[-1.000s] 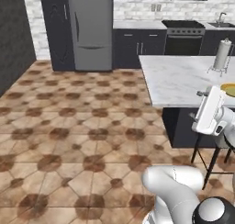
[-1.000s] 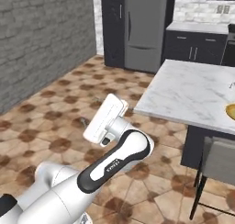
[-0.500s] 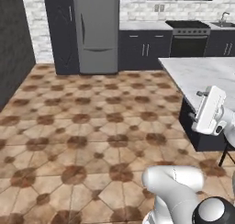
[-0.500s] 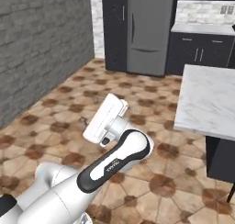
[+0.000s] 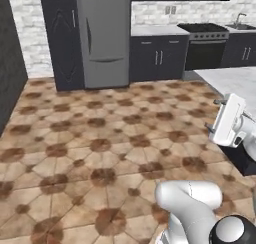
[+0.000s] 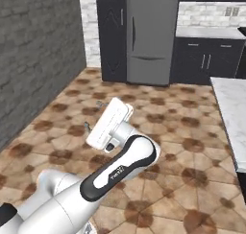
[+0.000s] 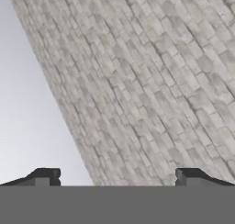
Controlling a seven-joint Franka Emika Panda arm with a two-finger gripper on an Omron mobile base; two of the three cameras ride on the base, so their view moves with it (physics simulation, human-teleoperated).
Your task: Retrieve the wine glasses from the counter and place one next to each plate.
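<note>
- Looking from my left base view, I hold my gripper raised at the right edge, above the patterned brown tile floor, with nothing between its small dark fingers. The counter runs along the far wall as a pale slab over black cabinets, with a dark stove set in it and a faucet at its far right end. A grey refrigerator stands left of it, and a corner of the marble island shows just behind my hand.
- From my right base view, my gripper points left toward a dark grey brick wall, its fingers spread apart and empty. The counter sits far back on the right, white over black doors.
- In my hand view, both finger tips stand wide apart against grey brick, holding nothing.
</note>
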